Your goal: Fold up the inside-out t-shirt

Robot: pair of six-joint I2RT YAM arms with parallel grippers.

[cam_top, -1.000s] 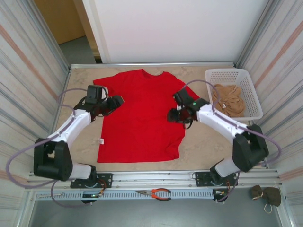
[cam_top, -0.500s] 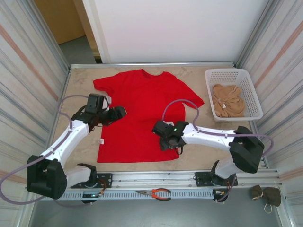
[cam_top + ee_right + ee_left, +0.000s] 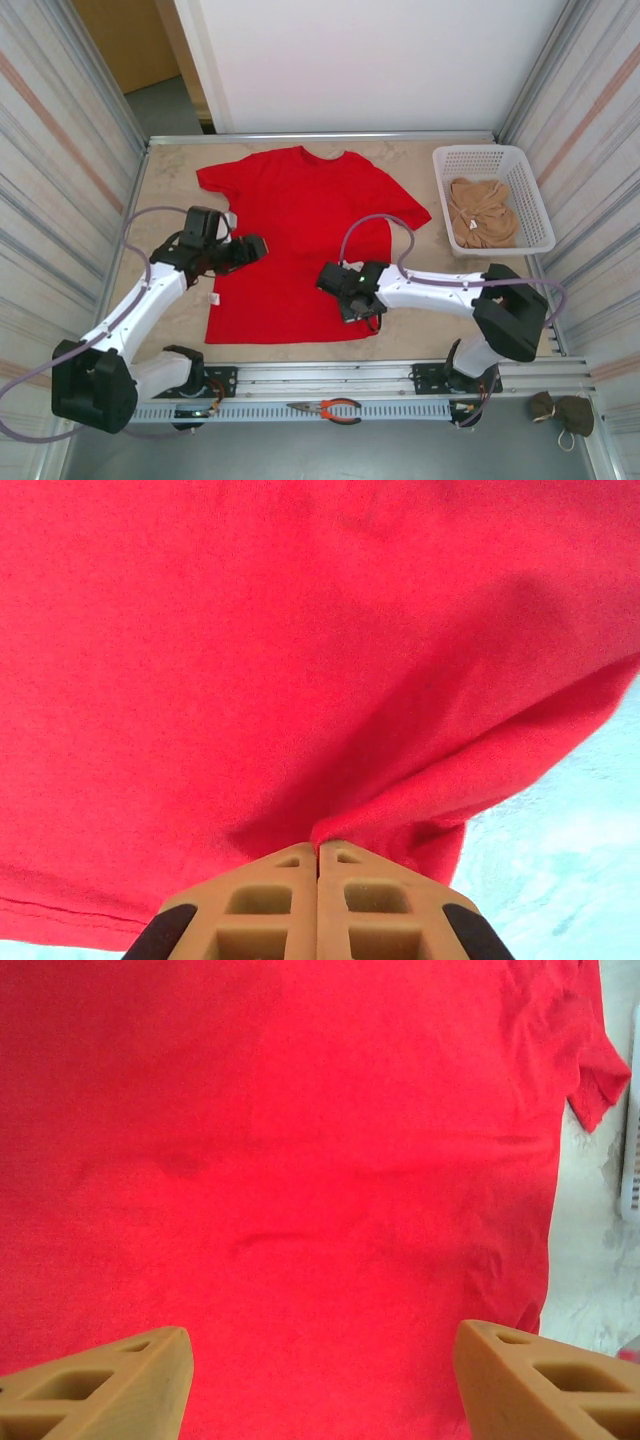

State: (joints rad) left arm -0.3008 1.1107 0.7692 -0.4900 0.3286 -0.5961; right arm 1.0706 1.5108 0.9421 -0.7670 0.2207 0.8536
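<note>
You have the red t-shirt (image 3: 300,225) lying flat on the table (image 3: 170,180), collar toward the far edge and hem toward the arm bases. Your right gripper (image 3: 328,279) sits over the lower right part of the shirt, near the hem; in the right wrist view its 2 fingers (image 3: 285,880) are pressed together on a raised pleat of red fabric (the cloth puckers up into the tips). Your left gripper (image 3: 250,246) hangs over the shirt's left side with its jaws spread apart, nothing between them. A tan garment (image 3: 482,215) lies in the white basket (image 3: 495,152) at the right.
</note>
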